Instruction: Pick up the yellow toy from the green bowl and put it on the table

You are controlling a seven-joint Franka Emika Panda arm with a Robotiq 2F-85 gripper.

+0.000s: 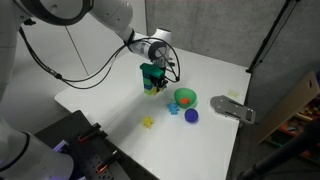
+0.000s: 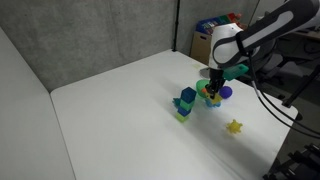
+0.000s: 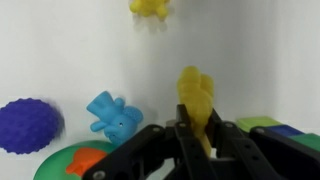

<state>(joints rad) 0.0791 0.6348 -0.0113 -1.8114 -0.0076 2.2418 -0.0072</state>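
In the wrist view my gripper (image 3: 196, 140) is shut on the yellow toy (image 3: 193, 95), which sticks out upright between the fingers above the white table (image 3: 60, 50). The green bowl (image 3: 52, 165) sits at the lower left of that view, beside the gripper, with an orange piece (image 3: 86, 158) inside it. In both exterior views the gripper (image 1: 160, 82) (image 2: 213, 86) hangs well above the table (image 1: 110, 95) (image 2: 120, 110), close to the green bowl (image 1: 186, 97) (image 2: 213, 100).
A blue-green block tower (image 1: 150, 74) (image 2: 185, 102) stands close beside the gripper. A blue spiky ball (image 1: 191, 116) (image 3: 28, 124), a light blue toy (image 3: 114, 115) and a pale yellow star piece (image 1: 148, 122) (image 2: 235, 126) (image 3: 150, 8) lie on the table near the bowl.
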